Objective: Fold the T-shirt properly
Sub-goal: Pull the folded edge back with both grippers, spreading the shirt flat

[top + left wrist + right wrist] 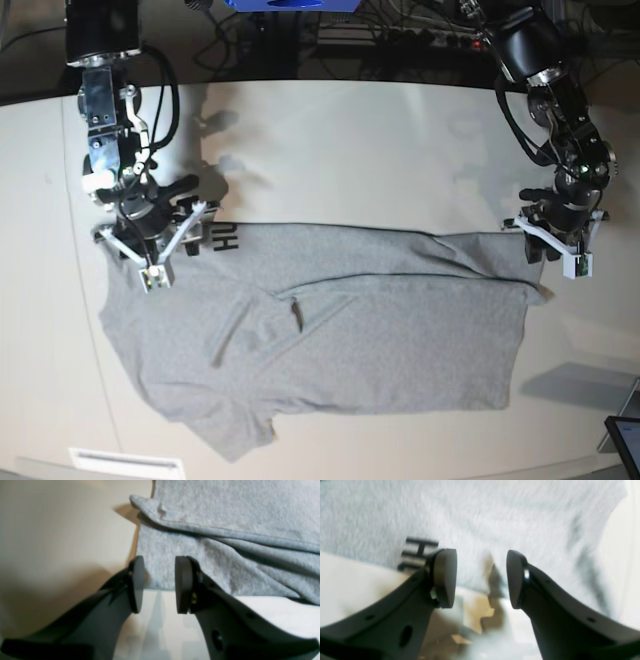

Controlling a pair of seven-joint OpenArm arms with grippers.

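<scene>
Here my left gripper (159, 585) has its pads parted with only air between them; a moderate gap, nothing pinched, and the cloth's edge lies just beyond the tips. My right gripper (481, 578) stands wider, its pads apart and empty too, hovering over the grey fabric beside a strip of black lettering (416, 553).

Outward from there, the T-shirt (330, 330) lies spread on the pale table (380, 140), between my two arms in the base view. My left gripper sits at the edge on that view's right, where a folded-over hem makes a ridge (225, 533); my right one sits at the corner on that view's left, where the printed letters peek out from a turned-over border.

I judge that the far long edge has been doubled over toward the middle and let go, so one lengthwise fold is down and I am between grasps. The near edge and the sleeve (235, 430) hanging toward the camera are not yet folded.

The shirt's long axis runs across the table from side to side in the base view, sleeve end toward my right arm, straight hem toward my left. The plain side faces up mostly.

Next I would need to lift both sets of fingers clear, travel to the near edge, and pinch matching points so the cloth comes over evenly. A loose crease (290, 315) near the middle may bunch.
</scene>
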